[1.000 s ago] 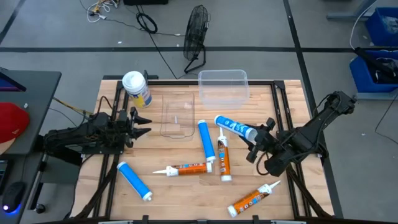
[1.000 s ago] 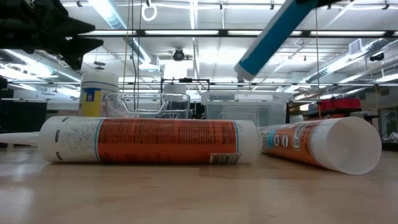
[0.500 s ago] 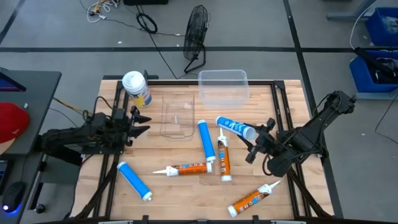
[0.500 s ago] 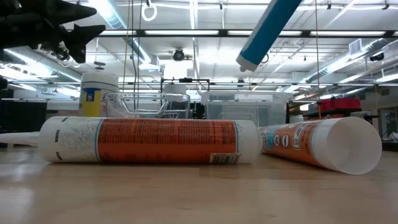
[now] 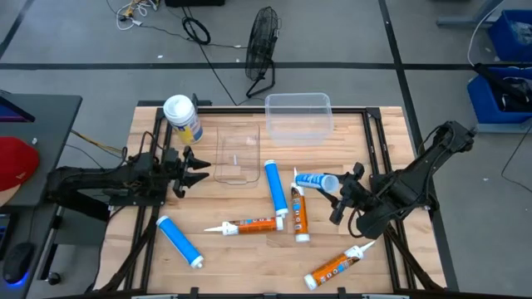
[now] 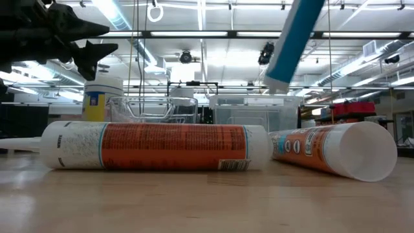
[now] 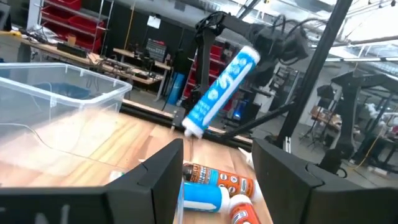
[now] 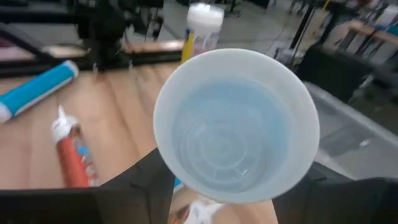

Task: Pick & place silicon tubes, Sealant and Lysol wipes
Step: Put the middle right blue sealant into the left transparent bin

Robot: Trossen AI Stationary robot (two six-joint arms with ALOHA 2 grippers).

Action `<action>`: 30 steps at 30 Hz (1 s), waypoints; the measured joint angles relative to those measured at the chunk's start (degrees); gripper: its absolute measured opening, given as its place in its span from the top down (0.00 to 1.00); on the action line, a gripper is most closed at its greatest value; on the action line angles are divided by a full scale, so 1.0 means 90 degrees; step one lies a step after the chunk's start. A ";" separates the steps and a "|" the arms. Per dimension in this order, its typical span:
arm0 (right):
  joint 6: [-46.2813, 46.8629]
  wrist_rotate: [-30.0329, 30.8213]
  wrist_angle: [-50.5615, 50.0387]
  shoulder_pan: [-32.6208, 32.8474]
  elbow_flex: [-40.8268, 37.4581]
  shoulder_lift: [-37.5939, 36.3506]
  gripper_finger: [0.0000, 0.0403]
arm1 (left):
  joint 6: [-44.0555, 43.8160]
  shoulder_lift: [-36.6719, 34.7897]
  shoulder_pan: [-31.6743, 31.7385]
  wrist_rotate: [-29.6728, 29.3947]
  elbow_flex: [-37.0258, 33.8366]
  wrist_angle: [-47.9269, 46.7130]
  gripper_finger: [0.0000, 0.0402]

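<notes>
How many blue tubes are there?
3. One blue tube lies mid-table beside the orange ones, one lies near the front left, and one is lifted off the table in the right tool. None seem hidden.

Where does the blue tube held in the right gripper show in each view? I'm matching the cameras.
High view: the blue tube is right of centre, in the right gripper.
Low view: upper right, hanging nozzle end down.
Left wrist view: centre top, tilted in the air.
Right wrist view: its round open end fills the middle.
Shared landmark: the Lysol wipes, also seen at and.
</notes>
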 joint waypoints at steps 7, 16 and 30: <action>0.0033 0.0110 0.0632 0.0014 -0.0452 0.0091 0.51 | 0.0115 -0.0007 -0.0003 -0.0002 0.0000 0.0057 0.51; -0.0822 -0.0459 0.2362 0.0016 -0.0769 0.0168 0.51 | 0.0091 -0.0005 -0.0003 -0.0004 -0.0002 0.0043 0.51; -0.0530 -0.1325 0.3214 0.0014 -0.1345 0.0271 0.51 | 0.0095 -0.0005 -0.0001 -0.0005 -0.0005 -0.0059 0.51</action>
